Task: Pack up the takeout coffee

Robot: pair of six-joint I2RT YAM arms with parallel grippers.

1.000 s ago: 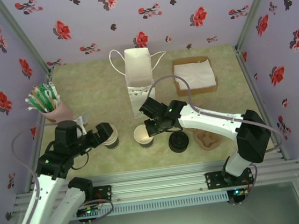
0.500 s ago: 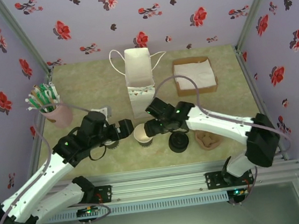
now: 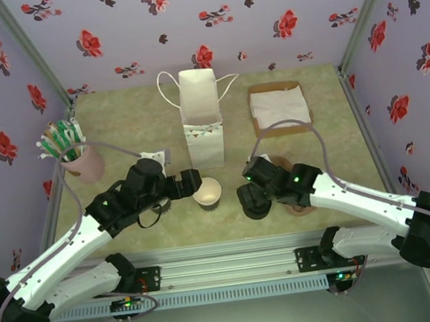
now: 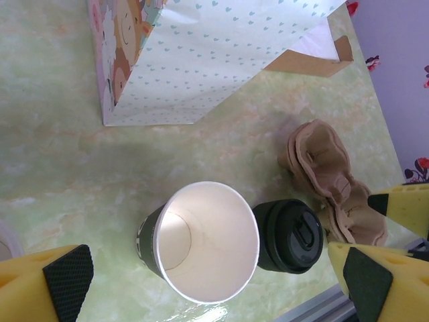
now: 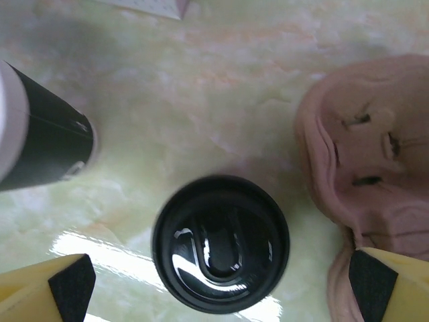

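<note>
Right gripper has backed off the takeout cup since a second ago. It now hangs over the black lid, jaws spread wide, gripping nothing. Left gripper has swung in on the cup from 9 o'clock, jaws also wide apart, and we see no contact. Cup stands upright and lidless at 6 o'clock of the paper bag. Lid sits just beside the cup at 3 o'clock, with the pulp carrier at 3 o'clock of the lid.
</note>
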